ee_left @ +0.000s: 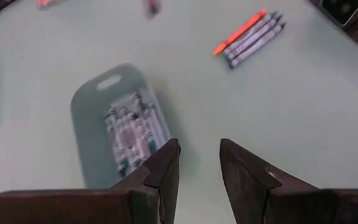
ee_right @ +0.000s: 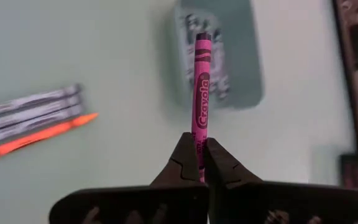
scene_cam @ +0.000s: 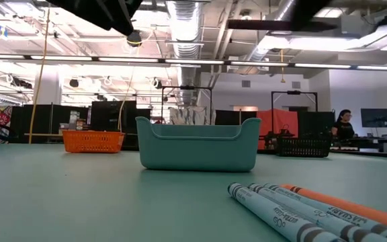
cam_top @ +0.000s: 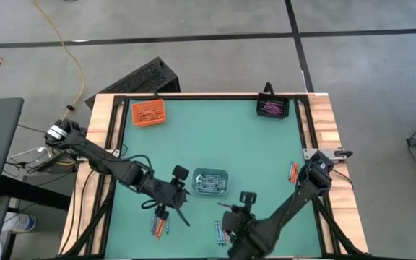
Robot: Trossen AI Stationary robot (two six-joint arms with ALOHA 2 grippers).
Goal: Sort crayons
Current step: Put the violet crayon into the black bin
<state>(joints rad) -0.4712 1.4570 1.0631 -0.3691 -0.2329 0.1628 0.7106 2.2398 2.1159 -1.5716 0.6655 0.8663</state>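
My right gripper (ee_right: 201, 149) is shut on a pink-purple crayon (ee_right: 201, 93) above the table's near middle (cam_top: 231, 211), facing the grey-teal tray (ee_right: 219, 50). That tray (cam_top: 210, 181) holds several grey-blue crayons (ee_left: 132, 130). My left gripper (ee_left: 199, 163) is open and empty just left of the tray (cam_top: 180, 189). An orange crayon and grey-blue ones (ee_right: 33, 121) lie flat on the mat near the front edge, and another such group (ee_left: 250, 37) shows in the left wrist view. Crayons (scene_cam: 308, 208) also lie in the low view's foreground. My right gripper pinches the pink-purple crayon's near end (ee_right: 199, 138) between its two fingertips. The crayon runs on in line with the fingers and sticks out well past them. It is lifted clear of the mat, its free end (ee_right: 202, 38) toward the grey-teal tray.
An orange tray (cam_top: 148, 113) with crayons stands at the far left and a black tray (cam_top: 271, 107) with pink ones at the far right. Orange crayons (cam_top: 292, 171) lie near the right edge. The green mat (cam_top: 215, 137) is bare between the trays.
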